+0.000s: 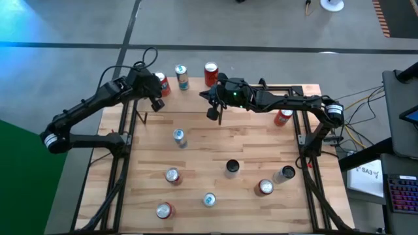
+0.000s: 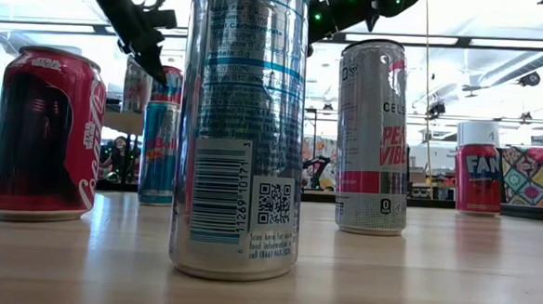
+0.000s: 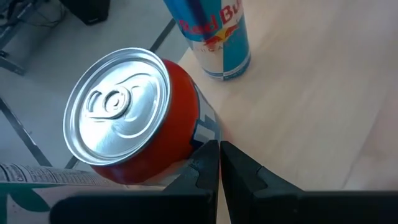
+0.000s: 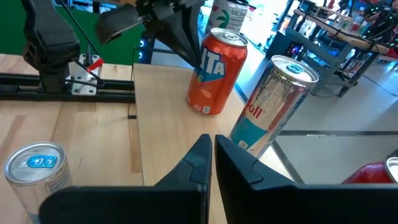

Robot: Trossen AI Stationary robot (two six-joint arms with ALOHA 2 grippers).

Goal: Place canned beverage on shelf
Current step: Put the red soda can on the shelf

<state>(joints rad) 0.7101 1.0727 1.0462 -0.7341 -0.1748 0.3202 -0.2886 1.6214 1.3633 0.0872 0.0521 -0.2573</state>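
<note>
The shelf point(image 1: 196, 98) is a narrow light-wood board along the table's far edge. An orange can point(image 3: 134, 118) stands on its left end, with a Red Bull can point(image 3: 214, 37) and a red can point(image 1: 210, 73) beside it. My left gripper point(image 3: 219, 149) is shut, slanting down, with its tips at the orange can's side. My right gripper point(image 4: 212, 146) is shut and holds nothing. It hovers over the shelf's middle, close to the Red Bull can point(image 4: 267, 112). Another red can point(image 1: 283, 117) stands under the right arm. My left gripper's shut fingertips point(image 3: 208, 152) stand right at the orange can's side wall point(image 3: 198, 134). They come slanting down from the table's left. I cannot tell whether they touch it. The can stands on the shelf.
Several cans stand scattered on the butcher-block table point(image 1: 196, 156) in front of the shelf, among them a silver one point(image 1: 178, 137) and a dark one point(image 1: 232, 168). In the low view a tall silver can point(image 2: 240, 122) fills the foreground.
</note>
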